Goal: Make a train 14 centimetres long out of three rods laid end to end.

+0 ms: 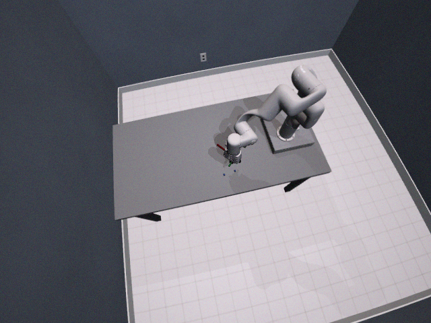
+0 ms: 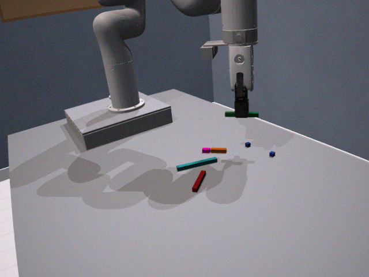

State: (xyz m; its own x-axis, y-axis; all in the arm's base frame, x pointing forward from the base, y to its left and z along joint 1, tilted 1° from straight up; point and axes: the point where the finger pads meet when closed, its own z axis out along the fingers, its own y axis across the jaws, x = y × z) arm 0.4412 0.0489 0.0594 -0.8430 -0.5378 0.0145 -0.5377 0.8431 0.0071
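Note:
My gripper [image 2: 241, 113] is shut on a green rod [image 2: 241, 113] and holds it level, well above the table. The gripper also shows in the overhead view [image 1: 232, 161], with the green rod's tip [image 1: 229, 164] below it. On the table a magenta rod [image 2: 206, 150] and an orange rod [image 2: 218, 150] lie end to end in a line. A turquoise rod [image 2: 196, 164] lies in front of them, and a red rod [image 2: 199, 180] [image 1: 220, 147] lies nearer still, at an angle. The held rod's shadow falls just right of the turquoise rod.
Two blue rods [image 2: 247, 144] [image 2: 271, 153] lie to the right of the orange rod; they also show in the overhead view [image 1: 223, 174] [image 1: 234, 170]. The arm's base plate [image 2: 119, 119] stands at the back left. The table's far edge runs behind the gripper.

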